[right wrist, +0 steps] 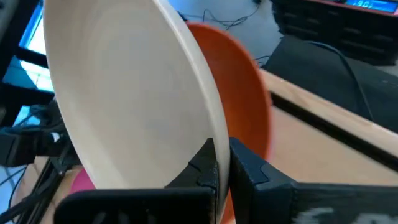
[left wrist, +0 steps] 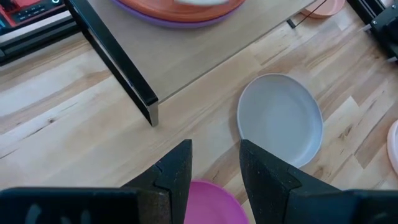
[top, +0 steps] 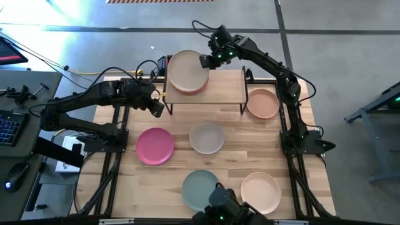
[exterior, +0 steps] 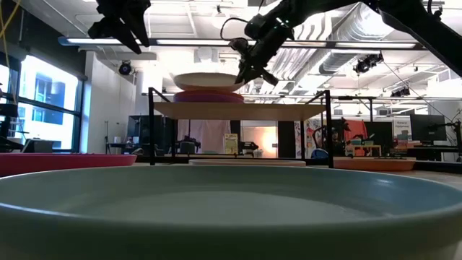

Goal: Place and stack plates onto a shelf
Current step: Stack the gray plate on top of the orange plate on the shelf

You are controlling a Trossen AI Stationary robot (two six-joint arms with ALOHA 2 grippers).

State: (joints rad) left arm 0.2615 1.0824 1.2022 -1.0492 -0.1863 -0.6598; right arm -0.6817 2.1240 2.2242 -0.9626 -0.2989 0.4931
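From my remote station, I see the right gripper (top: 204, 61) clamped on the rim of a cream plate (top: 187, 70), holding it over the stack at the left end of the shelf (top: 225, 87). In the right wrist view its two dark fingers (right wrist: 208, 163) pinch the cream plate's edge (right wrist: 124, 87), with a terracotta plate (right wrist: 249, 99) just behind it. The low view shows the cream plate (exterior: 208, 80) tilted slightly above a pink-purple plate (exterior: 208, 95) that lies on the shelf top (exterior: 238, 110). In the left wrist view the stack reads as a terracotta plate (left wrist: 180, 7) over a purple one (left wrist: 168, 22).

The left gripper (top: 156, 107) hangs beside the shelf's left front leg, holding nothing, its fingers (left wrist: 177, 171) parted with a narrow gap, beyond the far edge of the pink plate (left wrist: 214, 202).

On the tabletop (top: 237, 140) lie the other plates: a pink plate (top: 155, 145) at left, a grey plate (top: 207, 137) in the middle, a peach plate (top: 262, 103) just right of the shelf, a teal plate (top: 199, 187) at the front edge and a beige plate (top: 261, 192) to its right. The teal plate's rim (exterior: 231, 195) fills the foreground of the low view.
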